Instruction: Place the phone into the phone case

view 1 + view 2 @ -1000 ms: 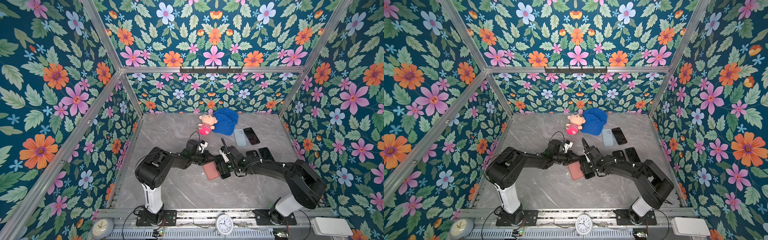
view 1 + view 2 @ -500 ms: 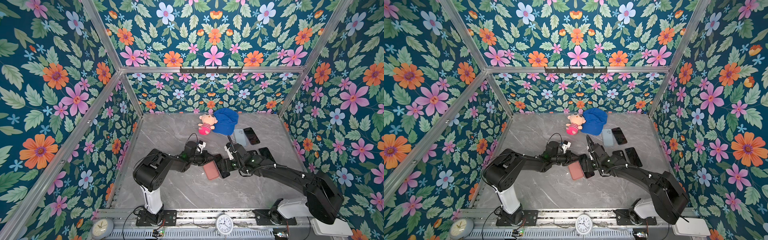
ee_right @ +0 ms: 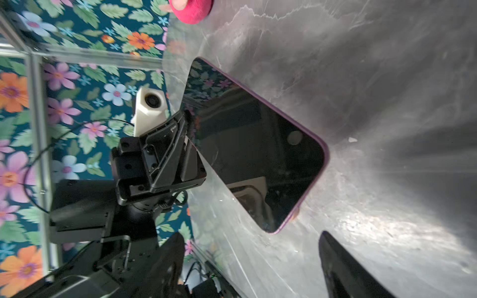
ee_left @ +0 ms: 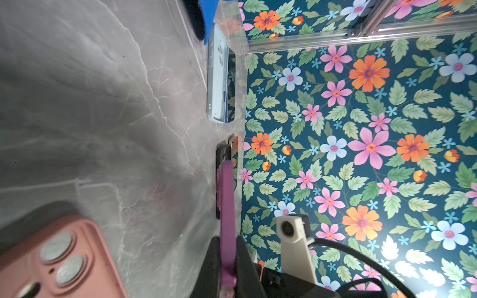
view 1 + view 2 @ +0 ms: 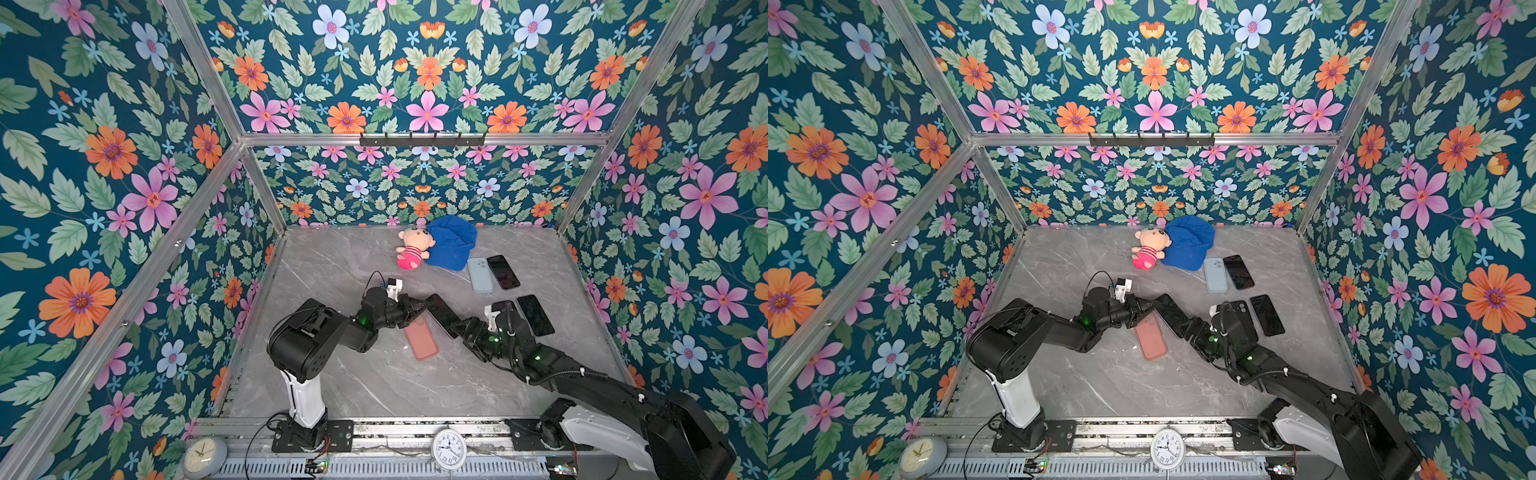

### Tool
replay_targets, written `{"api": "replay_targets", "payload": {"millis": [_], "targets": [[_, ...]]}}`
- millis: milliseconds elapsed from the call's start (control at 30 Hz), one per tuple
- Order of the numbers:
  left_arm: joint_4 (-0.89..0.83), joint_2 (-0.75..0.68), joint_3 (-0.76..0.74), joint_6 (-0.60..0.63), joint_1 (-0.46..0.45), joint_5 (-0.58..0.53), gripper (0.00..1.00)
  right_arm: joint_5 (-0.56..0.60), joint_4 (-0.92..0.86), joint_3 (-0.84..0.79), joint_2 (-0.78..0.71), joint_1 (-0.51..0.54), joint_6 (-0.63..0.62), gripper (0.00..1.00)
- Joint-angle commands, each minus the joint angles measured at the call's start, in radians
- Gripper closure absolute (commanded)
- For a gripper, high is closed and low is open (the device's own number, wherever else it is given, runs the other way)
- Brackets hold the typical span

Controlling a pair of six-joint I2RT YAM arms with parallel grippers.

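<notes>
Floral wallpaper and aluminium framing walled in the grey marble desk point(image 5: 374, 386); your two arms met near its middle. Your left gripper point(image 5: 417, 309) was pinched tight on one long edge of the phone point(image 5: 442, 313), a black-screened handset with a purple rim; in the left wrist view that rim point(image 4: 227, 201) ran edge-on straight out from between the closed jaws. You held the phone tilted, screen up, off the desk; in both top views it sat just beside the far end of the pink phone case point(image 5: 1151, 338); whether the two touched could not be told. The phone case lay flat on the desk, and the left wrist view showed its round camera openings point(image 4: 51, 258).

Your right gripper point(image 5: 457, 328) waited at the phone's other end with its jaws spread wide and nothing between them; in the right wrist view its fingers point(image 3: 340, 268) stood to either side of the phone's point(image 3: 253, 154) nearest corner without touching it.

Toward the back wall lay a plush doll point(image 5: 411, 251) against a blue cloth point(image 5: 453, 243); near them, on your right side, a pale blue case point(image 5: 480, 275) lay beside a dark handset point(image 5: 503, 272); another dark handset point(image 5: 535, 315) lay close to your right arm.
</notes>
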Motion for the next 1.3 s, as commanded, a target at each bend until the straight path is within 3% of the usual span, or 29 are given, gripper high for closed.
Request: {"api": "replay_targets", "payload": {"millis": [0, 200, 400, 900, 1267], "targets": [[0.156, 0.0, -0.01, -0.081, 0.002, -0.019, 1.0, 0.041, 0.228, -0.074, -0.036, -0.019, 0.157, 0.22], [0.25, 0.027, -0.019, -0.15, 0.004, -0.026, 1.0, 0.08, 0.301, -0.122, -0.105, -0.032, 0.123, 0.31], [0.314, 0.041, -0.017, -0.199, 0.001, -0.027, 1.0, 0.093, 0.384, -0.143, -0.059, -0.032, 0.102, 0.42], [0.395, 0.074, -0.027, -0.244, 0.002, -0.025, 1.0, 0.021, 0.771, -0.155, 0.2, -0.064, 0.118, 0.47], [0.423, 0.088, -0.033, -0.255, 0.009, -0.018, 1.0, 0.034, 0.747, -0.155, 0.183, -0.072, 0.111, 0.63]]}}
